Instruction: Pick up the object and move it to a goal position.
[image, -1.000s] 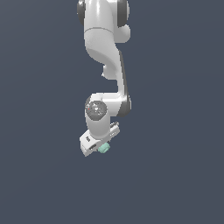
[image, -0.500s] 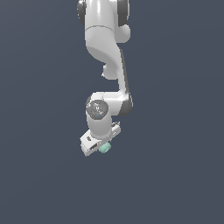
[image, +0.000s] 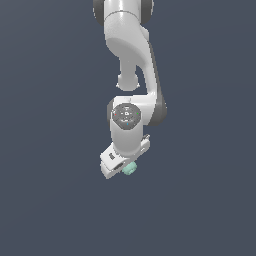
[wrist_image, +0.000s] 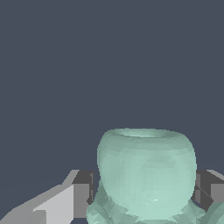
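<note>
Wrist view first: we see the gripper (wrist_image: 144, 192) clamped on the object (wrist_image: 146, 173), with one grey-tipped finger (wrist_image: 82, 192) pressed to one flank and the other finger (wrist_image: 209, 190) to the opposite flank, so the piece sits squarely between them. The object is pale mint green and glossy, with a smooth, rounded, barrel-like upper body that ends in a flat rim, and a knobbly, ridged portion lower down at the level of the fingertips. It fills the gap from finger to finger, and its rounded end sticks out well past the tips. Beyond the gripper in this view we find only an even dark blue-grey background, with no edge, wall or surface line that we can make out. In the exterior view the gripper (image: 124, 169) hangs at the lowest end of the white arm (image: 131, 65), tilted down towards the exterior view's left, and the object (image: 129, 168) shows as a tiny green nub at the fingertips, mostly covered by the white hand, far smaller than the hand itself. Around the gripper on every side we see the same plain dark field, open below and to both sides; we cannot tell whether the gripper is near any surface.
</note>
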